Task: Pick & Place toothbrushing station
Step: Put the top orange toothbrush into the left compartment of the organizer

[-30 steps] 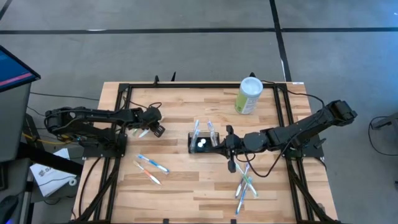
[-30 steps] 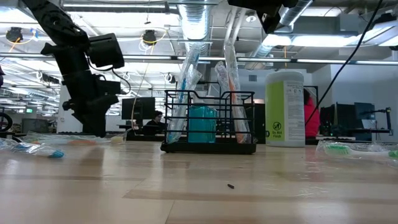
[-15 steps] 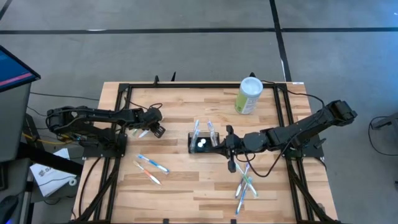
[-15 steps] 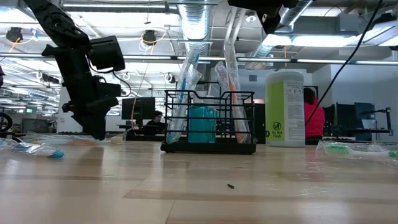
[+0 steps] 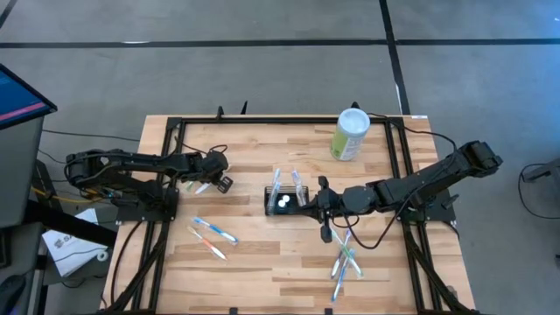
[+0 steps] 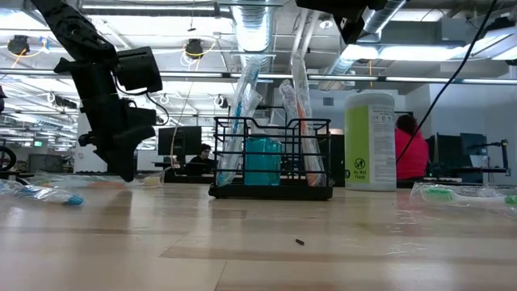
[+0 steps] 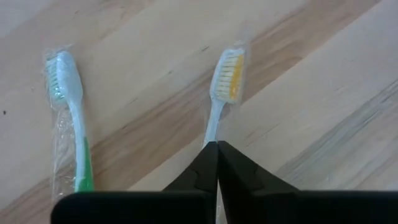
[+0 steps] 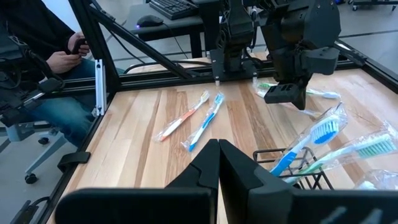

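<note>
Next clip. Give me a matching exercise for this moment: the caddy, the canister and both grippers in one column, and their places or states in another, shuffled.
Things:
1. black wire caddy
2. pale-green canister
3. left gripper
4. right gripper

Places or states:
A. upright near the table's far edge, on the right arm's side
B. mid-table, with wrapped toothbrushes standing in it
C. shut and empty, close beside the caddy
D. shut on the handle of the yellow-bristled toothbrush

Pairs: 1-B, 2-A, 3-D, 4-C
</note>
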Motion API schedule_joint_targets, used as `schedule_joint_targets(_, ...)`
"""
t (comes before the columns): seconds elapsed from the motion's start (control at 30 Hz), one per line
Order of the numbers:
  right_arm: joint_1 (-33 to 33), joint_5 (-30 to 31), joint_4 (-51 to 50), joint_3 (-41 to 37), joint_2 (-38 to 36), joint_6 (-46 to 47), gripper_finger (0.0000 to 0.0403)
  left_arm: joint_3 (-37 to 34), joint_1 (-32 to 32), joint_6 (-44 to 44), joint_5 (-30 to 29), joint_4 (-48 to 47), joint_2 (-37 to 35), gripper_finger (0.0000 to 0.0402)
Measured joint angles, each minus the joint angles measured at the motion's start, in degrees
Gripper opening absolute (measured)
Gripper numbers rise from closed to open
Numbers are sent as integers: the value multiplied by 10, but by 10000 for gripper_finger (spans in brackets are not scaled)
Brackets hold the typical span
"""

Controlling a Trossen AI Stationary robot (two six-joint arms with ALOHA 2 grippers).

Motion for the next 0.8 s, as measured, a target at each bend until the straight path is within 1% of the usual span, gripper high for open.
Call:
schedule_joint_targets(0.13, 1, 0, 0, 0, 0, -2, 0, 0, -2, 0, 2, 0, -6, 1)
schedule_joint_targets(0.23, 0, 0, -2, 0, 0, -2, 0, 0, -11, 0, 5, 1, -23, 1)
schedule_joint_targets(0.47, 0, 0, -4, 0, 0, -2, 0, 0, -40, -16, 5, 15, -102, 0)
schedule_joint_targets(0.67, -5, 0, -11, 0, 0, -2, 0, 0, -90, -25, 4, 87, -178, 0)
schedule_joint_targets(0.8, -5, 0, -12, 0, 0, -2, 0, 0, -126, -23, -14, 134, -205, 0)
